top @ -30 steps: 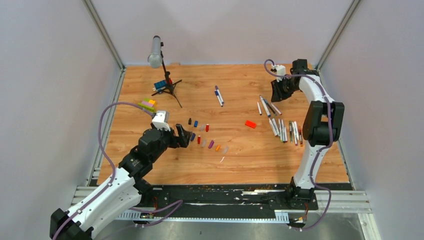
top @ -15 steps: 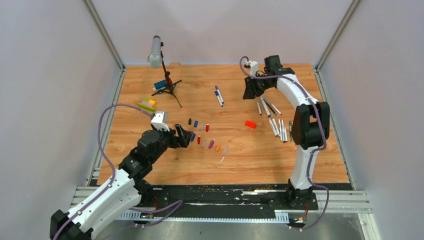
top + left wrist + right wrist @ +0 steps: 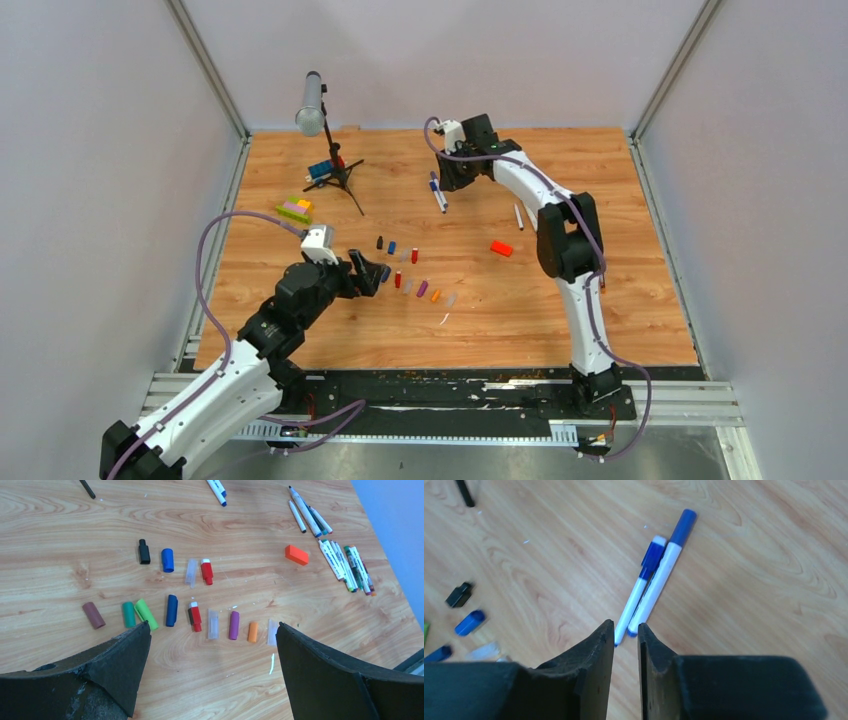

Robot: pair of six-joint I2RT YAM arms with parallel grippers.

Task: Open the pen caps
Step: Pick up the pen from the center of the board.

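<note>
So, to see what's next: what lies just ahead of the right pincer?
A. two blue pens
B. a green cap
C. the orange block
A: the right wrist view shows two blue pens side by side just past the right pincer.

a wooden table (image 3: 480,320) carries loose pen caps (image 3: 171,610) in two rough rows near its middle. two blue pens (image 3: 659,587) lie side by side further back, a bundle of pens (image 3: 345,565) sits at the right near an orange-red block (image 3: 296,554) — and a microphone on a tripod (image 3: 312,103) and stacked bricks (image 3: 295,210) stand at the left.
</note>
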